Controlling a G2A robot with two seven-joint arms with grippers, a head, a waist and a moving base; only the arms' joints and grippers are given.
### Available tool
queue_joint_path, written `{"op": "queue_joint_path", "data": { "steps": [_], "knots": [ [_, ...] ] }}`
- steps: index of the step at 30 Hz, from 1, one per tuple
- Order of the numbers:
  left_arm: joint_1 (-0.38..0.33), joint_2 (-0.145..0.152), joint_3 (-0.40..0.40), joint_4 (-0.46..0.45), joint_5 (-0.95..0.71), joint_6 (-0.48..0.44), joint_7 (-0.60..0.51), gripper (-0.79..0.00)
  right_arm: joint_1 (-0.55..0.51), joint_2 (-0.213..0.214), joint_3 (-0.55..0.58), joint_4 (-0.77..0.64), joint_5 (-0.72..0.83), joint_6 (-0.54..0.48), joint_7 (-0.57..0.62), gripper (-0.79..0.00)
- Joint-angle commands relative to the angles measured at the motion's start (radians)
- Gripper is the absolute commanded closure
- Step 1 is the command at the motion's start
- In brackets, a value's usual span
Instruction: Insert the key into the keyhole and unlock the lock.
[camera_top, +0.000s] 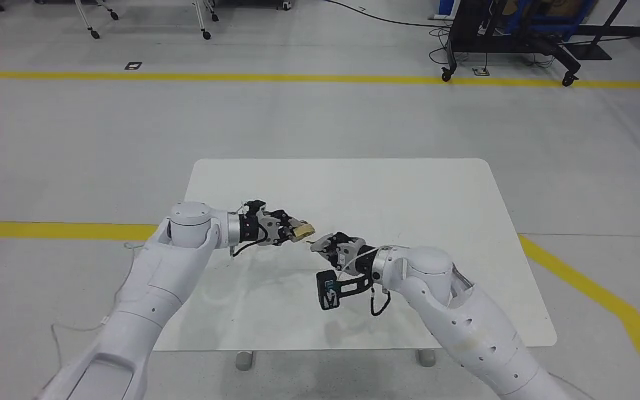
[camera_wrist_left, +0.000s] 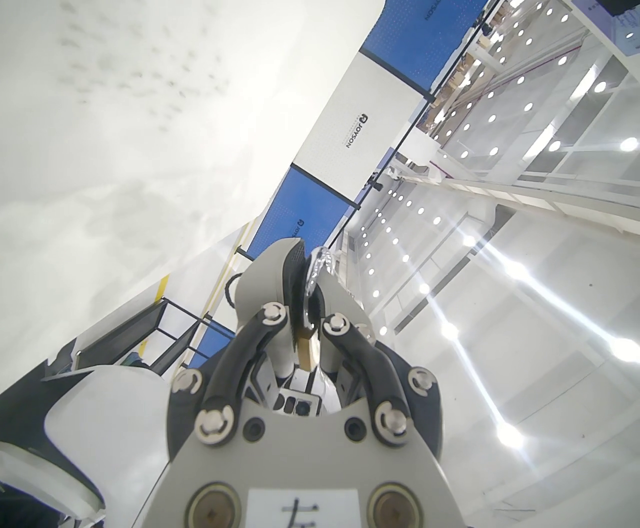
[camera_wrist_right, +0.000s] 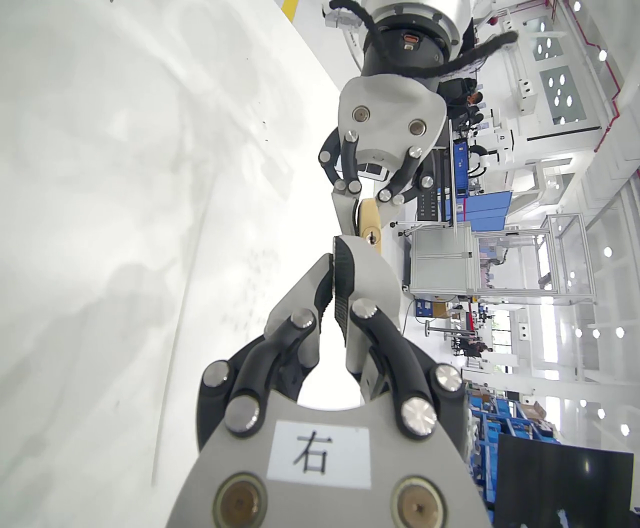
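The left gripper (camera_top: 290, 230) is hovering over the middle of the white table (camera_top: 430, 200), above the surface, and its jaws are clamping narrowly on a brass padlock (camera_top: 301, 232). In the left wrist view the padlock's brass body (camera_wrist_left: 318, 267) is poking out at the fingertips. The body's end is pointing toward the other arm.

The right gripper (camera_top: 333, 244) is hanging just beside the padlock, facing it across a small gap over the table's near half. In the right wrist view its ribbed pads (camera_wrist_right: 342, 280) are pressing against each other with no space showing between them. Whether a key is pinched in there I cannot tell, since anything that thin would be hiding behind the fingers. One fingertip is reaching right up beside the padlock's end face (camera_wrist_right: 369, 220), where a small round keyhole (camera_wrist_right: 372, 239) is showing. From this angle I cannot tell whether the fingertip is touching the brass or stopping just short of it.

Yellow tape lines (camera_top: 300, 77) are running across the floor beyond and beside the table.
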Motion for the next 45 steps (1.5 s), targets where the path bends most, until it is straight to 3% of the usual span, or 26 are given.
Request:
{"op": "queue_joint_path", "data": {
  "steps": [1, 11, 36, 45],
  "knots": [
    [0.003, 0.0, 0.003, -0.005, 0.003, 0.004, 0.008, 0.0, 0.001, -0.002, -0.006, -0.005, -0.002, 0.01, 0.022, 0.0],
    [0.012, 0.002, -0.013, -0.018, -0.015, -0.012, 0.073, 0.0, -0.005, -0.003, -0.021, -0.044, -0.029, 0.025, 0.094, 0.0],
    [0.023, 0.005, -0.009, -0.04, -0.006, -0.021, 0.108, 0.0, 0.022, -0.025, -0.075, -0.041, -0.027, 0.042, 0.251, 0.0],
    [0.044, 0.002, -0.025, -0.077, 0.02, -0.112, 0.259, 0.0, 0.008, -0.037, -0.12, -0.061, -0.143, 0.111, 0.414, 0.0]
  ]
}}
